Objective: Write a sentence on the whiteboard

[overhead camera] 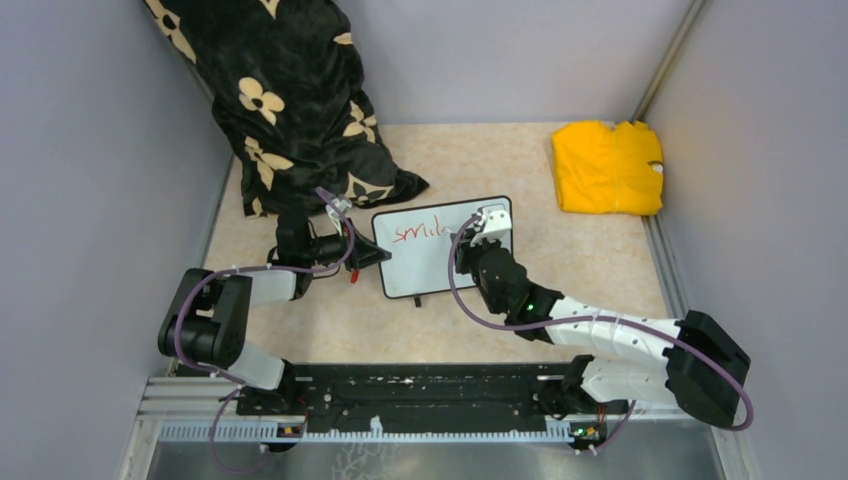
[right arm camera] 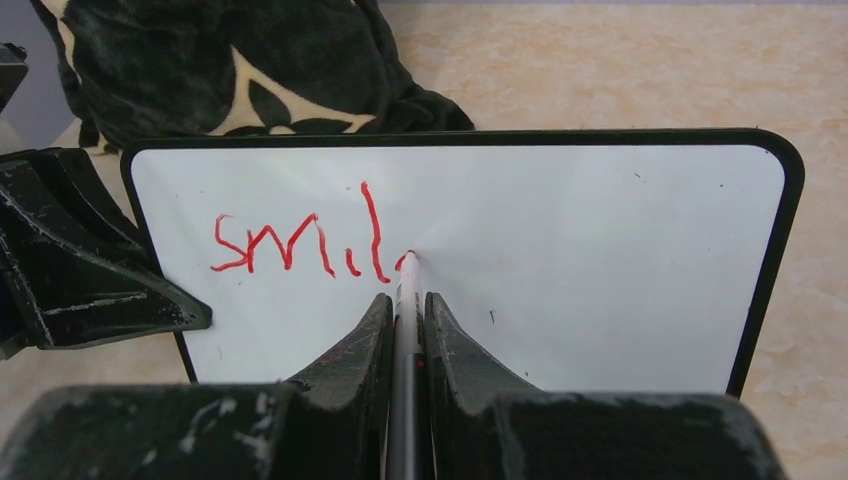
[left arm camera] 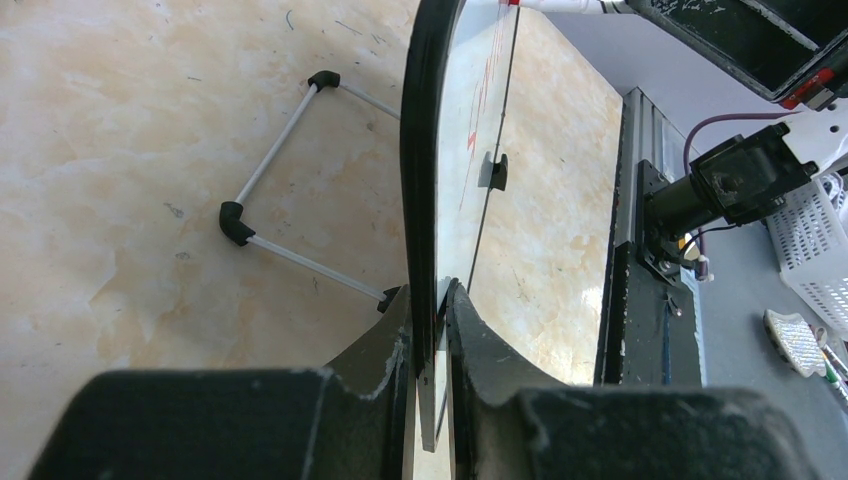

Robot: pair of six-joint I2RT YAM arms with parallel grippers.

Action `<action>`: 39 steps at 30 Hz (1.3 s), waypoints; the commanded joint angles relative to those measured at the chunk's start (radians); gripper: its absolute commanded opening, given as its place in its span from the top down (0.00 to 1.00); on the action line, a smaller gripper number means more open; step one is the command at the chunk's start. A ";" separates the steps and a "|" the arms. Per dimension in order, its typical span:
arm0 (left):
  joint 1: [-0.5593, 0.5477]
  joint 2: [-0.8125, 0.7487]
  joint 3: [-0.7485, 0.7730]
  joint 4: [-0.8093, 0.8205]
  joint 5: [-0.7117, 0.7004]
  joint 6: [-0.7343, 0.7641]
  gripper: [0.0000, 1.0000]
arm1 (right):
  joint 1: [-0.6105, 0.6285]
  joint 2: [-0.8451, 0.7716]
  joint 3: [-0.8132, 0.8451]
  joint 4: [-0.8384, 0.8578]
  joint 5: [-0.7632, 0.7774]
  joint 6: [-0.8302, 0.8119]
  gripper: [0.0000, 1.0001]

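Note:
The whiteboard stands tilted on the table, white with a thin black frame. The sentence on it is red scrawl reading "smil", with one more stroke begun. My right gripper is shut on a thin marker, whose red tip touches the board just right of the last letter. My left gripper is shut on the whiteboard's left edge, one finger on each face. From above, the left gripper sits at the board's left side and the right gripper over its upper right part.
A black cloth with cream flowers lies heaped behind the board at the left. A yellow folded cloth lies at the far right corner. Grey walls close three sides. The board's wire stand rests on the table behind it.

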 commanded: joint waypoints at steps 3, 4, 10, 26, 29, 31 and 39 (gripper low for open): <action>-0.017 0.020 0.004 -0.048 -0.023 0.064 1.00 | -0.017 0.008 0.060 0.047 0.016 -0.032 1.00; -0.017 0.021 0.004 -0.047 -0.024 0.065 1.00 | -0.017 0.010 0.061 0.048 0.012 -0.034 1.00; -0.017 0.022 0.004 -0.048 -0.023 0.066 1.00 | -0.017 0.021 0.062 0.050 -0.008 -0.031 1.00; -0.019 0.022 0.005 -0.051 -0.024 0.068 1.00 | -0.017 0.011 0.029 -0.011 -0.049 0.002 1.00; -0.019 0.022 0.005 -0.052 -0.024 0.068 1.00 | -0.017 0.002 0.018 -0.023 -0.041 0.009 1.00; -0.019 0.022 0.007 -0.053 -0.024 0.068 1.00 | -0.017 -0.004 0.012 -0.030 -0.035 0.011 1.00; -0.019 0.024 0.007 -0.054 -0.026 0.070 1.00 | -0.017 -0.023 0.000 -0.048 -0.007 0.011 1.00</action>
